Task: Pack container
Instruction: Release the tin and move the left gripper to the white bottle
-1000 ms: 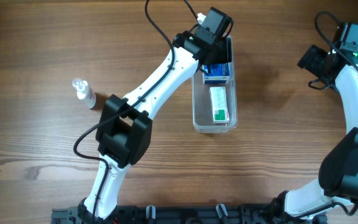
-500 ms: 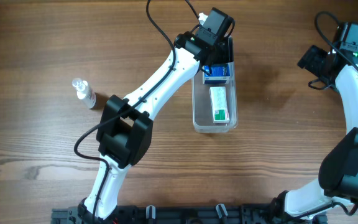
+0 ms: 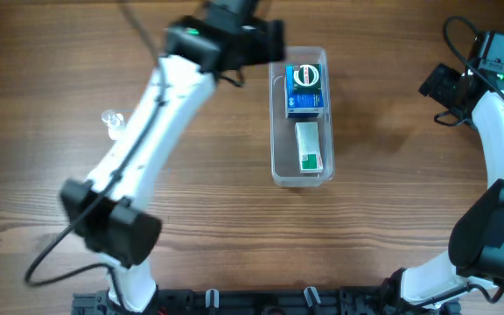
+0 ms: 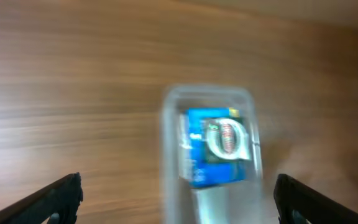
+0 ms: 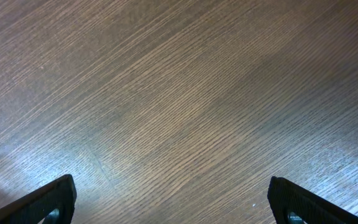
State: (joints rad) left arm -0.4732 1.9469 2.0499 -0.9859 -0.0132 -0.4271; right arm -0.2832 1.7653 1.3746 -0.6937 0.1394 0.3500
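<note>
From above, the long clear container (image 3: 276, 149) sits in the middle of the table (image 3: 392, 219). Inside it, a blue box (image 3: 305, 89) lies at the far end. A white and green box (image 3: 309, 146) lies just next to it. The blurry left arm (image 3: 147, 131) reaches up beside the container. A small spray bottle (image 3: 110, 121) stands far off to the left.

The left wrist camera shows the left gripper (image 4: 178, 183) spread wide and holding nothing, above the container and blue box.

The right wrist camera shows the right gripper (image 5: 171, 186) spread wide too, over the wood table.

No legible text. Small dark green box on the blue box (image 3: 305, 90) in the container (image 3: 303, 178) carries a round white emblem. The white-green box (image 3: 308, 146) has print too small to read.
</note>
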